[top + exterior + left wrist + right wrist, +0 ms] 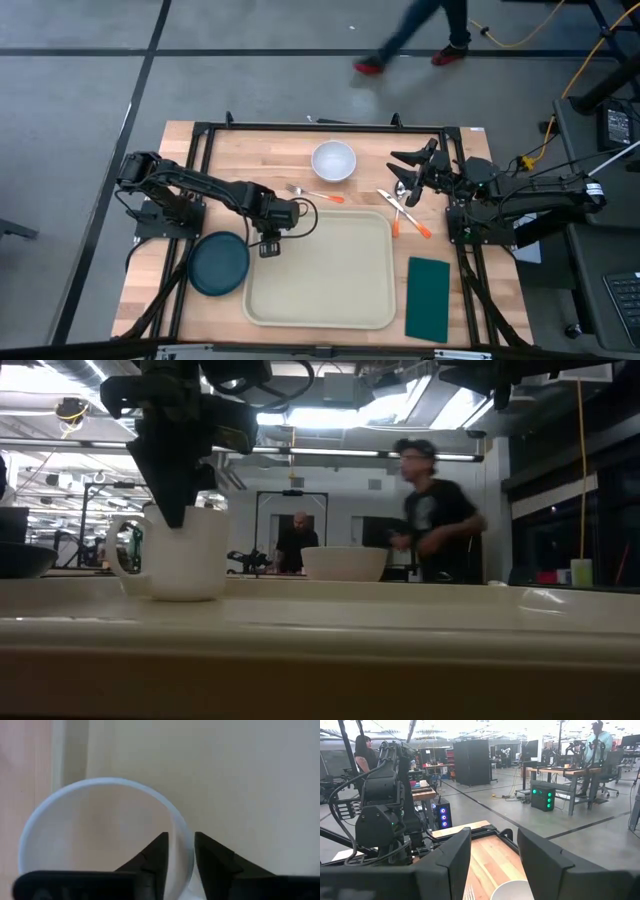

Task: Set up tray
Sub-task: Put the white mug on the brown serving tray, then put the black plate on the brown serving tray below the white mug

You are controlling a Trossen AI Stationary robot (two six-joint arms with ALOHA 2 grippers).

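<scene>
Two arms flank a cream tray [330,270]. Left gripper [181,851] opens around a white mug's [180,555] rim at the tray's far-left corner; right gripper [405,165] hangs open beyond the tray.

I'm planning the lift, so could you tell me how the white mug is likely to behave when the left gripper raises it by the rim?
The mug looks rigid, probably ceramic, so fairly heavy. The left gripper would pinch only its thin, glossy wall, so it may slip or swing. It would likely chip if dropped on the tray.

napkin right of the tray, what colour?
Dark green napkin, beside the beige tray; clearest in the high view.
</scene>
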